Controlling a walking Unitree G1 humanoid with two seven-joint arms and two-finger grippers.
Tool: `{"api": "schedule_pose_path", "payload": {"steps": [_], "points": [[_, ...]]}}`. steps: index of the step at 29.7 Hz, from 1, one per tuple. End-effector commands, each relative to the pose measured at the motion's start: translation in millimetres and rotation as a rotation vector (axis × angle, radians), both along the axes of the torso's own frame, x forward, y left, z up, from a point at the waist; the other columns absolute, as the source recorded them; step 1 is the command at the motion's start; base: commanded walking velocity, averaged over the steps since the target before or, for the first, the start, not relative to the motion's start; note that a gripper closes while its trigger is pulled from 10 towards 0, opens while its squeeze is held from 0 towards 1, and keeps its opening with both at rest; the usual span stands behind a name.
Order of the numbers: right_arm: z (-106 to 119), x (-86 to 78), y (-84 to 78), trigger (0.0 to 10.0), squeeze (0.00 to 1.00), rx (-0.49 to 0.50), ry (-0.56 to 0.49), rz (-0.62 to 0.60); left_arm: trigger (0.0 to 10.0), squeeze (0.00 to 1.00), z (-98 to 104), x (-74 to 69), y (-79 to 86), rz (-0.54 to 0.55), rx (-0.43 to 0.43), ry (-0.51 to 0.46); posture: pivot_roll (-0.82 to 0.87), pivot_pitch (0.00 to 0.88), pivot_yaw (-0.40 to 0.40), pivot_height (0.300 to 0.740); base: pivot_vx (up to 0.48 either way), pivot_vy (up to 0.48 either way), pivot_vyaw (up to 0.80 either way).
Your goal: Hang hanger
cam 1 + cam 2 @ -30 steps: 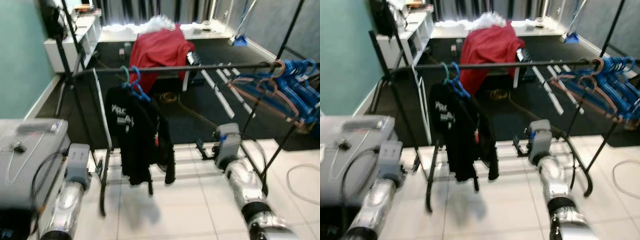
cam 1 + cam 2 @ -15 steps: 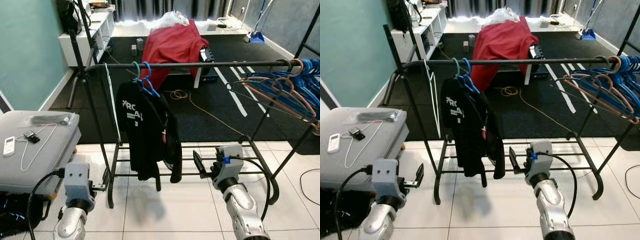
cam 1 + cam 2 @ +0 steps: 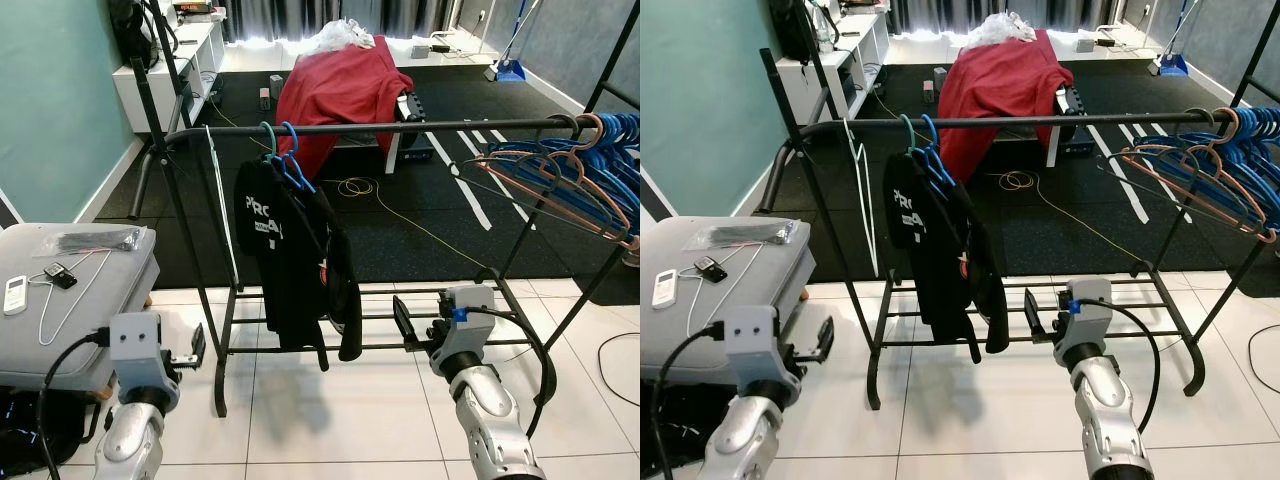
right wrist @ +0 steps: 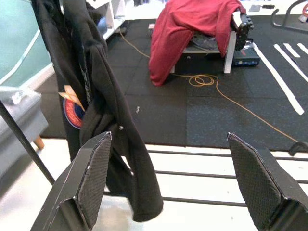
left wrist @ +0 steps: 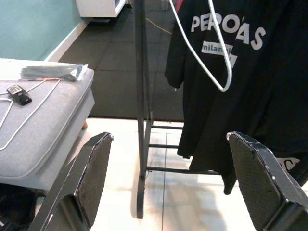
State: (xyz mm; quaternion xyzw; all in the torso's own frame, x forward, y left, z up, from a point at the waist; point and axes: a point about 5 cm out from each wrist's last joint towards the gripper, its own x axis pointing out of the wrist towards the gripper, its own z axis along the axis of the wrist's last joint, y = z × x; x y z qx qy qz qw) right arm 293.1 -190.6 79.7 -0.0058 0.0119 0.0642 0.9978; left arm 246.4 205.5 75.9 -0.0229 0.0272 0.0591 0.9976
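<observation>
A black clothes rack's rail [image 3: 400, 128] runs across in front of me. A white hanger [image 3: 222, 220] hangs near its left end, also seen in the left wrist view as the white hanger [image 5: 211, 62]. Beside it, black T-shirts [image 3: 290, 260] hang on blue and green hangers. A bunch of blue hangers [image 3: 570, 170] crowds the rail's right end. My left gripper [image 3: 195, 345] is low, left of the rack's post, open and empty. My right gripper [image 3: 405, 322] is low, just right of the shirts and level with their hems, open and empty.
A grey padded stool at my left carries a thin white cord, a remote and a plastic bag. A red cloth [image 3: 335, 85] drapes over a bench behind the rack on the black mat. White shelving [image 3: 185, 60] stands at back left.
The whole picture has shifted and sharpened as the camera moved. Both arms now sit lower in view than a second ago; both grippers stay open and empty.
</observation>
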Motion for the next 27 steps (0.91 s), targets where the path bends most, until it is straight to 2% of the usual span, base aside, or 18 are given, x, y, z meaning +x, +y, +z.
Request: {"api": "schedule_pose_path", "payload": {"steps": [1, 4, 6, 9, 12, 13, 15, 16, 19, 22, 27], "points": [[-3, 0.0, 1.9, 10.0, 0.00, -0.011, 0.018, 0.007, 10.0, 0.00, -5, -1.0, 3.7, 0.011, 0.008, 0.031, -0.06, 0.066, 0.007, 0.740, 0.000, 0.000, 0.00], [-2, 1.9, 3.8, 10.0, 0.00, -0.024, 0.014, 0.029, 10.0, 0.00, -6, 0.0, 2.8, 0.002, 0.010, 0.037, -0.06, 0.055, 0.002, 0.740, 0.000, 0.000, 0.53], [-1, 3.7, 4.7, 10.0, 0.00, -0.041, 0.008, 0.056, 10.0, 0.00, -15, -2.0, 5.4, 0.035, 0.050, 0.057, -0.06, 0.054, -0.011, 0.740, 0.000, 0.000, 0.80], [0, 3.4, 3.5, 10.0, 0.00, -0.050, 0.013, 0.053, 10.0, 0.00, -17, -4.4, 5.3, 0.037, 0.064, 0.061, -0.06, 0.055, -0.017, 0.740, 0.000, 0.000, 0.79], [-1, 2.8, 1.2, 10.0, 0.00, -0.049, 0.022, 0.042, 10.0, 0.00, -19, -6.2, 4.1, 0.032, 0.066, 0.070, -0.07, 0.058, -0.021, 0.740, 0.000, 0.000, 0.00], [1, 0.6, -3.9, 10.0, 0.00, -0.043, 0.028, 0.020, 10.0, 0.00, -22, -6.4, -0.2, 0.010, 0.042, 0.103, -0.08, 0.060, -0.022, 0.740, 0.000, 0.000, 0.00], [1, 0.6, -3.9, 10.0, 0.00, -0.043, 0.028, 0.020, 10.0, 0.00, -22, -6.4, -0.2, 0.010, 0.042, 0.103, -0.08, 0.060, -0.022, 0.740, 0.000, 0.000, 0.00], [2, -0.9, -5.8, 10.0, 0.00, -0.044, 0.027, 0.013, 10.0, 0.00, -23, -6.4, -4.6, -0.024, -0.003, 0.109, -0.09, 0.062, -0.021, 0.740, 0.000, 0.000, 0.00], [2, -0.9, -5.8, 10.0, 0.00, -0.044, 0.027, 0.013, 10.0, 0.00, -23, -6.4, -4.6, -0.024, -0.003, 0.109, -0.09, 0.062, -0.021, 0.740, 0.000, 0.000, 0.00], [1, -4.7, -8.0, 10.0, 0.00, -0.063, 0.029, -0.003, 10.0, 0.00, -22, -5.6, -12.9, -0.103, -0.089, 0.082, -0.10, 0.062, -0.010, 0.740, 0.000, 0.000, 0.00], [0, -5.0, -7.4, 10.0, 0.00, -0.061, 0.028, -0.007, 10.0, 0.00, -20, -4.2, -13.5, -0.128, -0.094, 0.063, -0.09, 0.076, -0.002, 0.740, 0.056, 0.000, 0.00]]}}
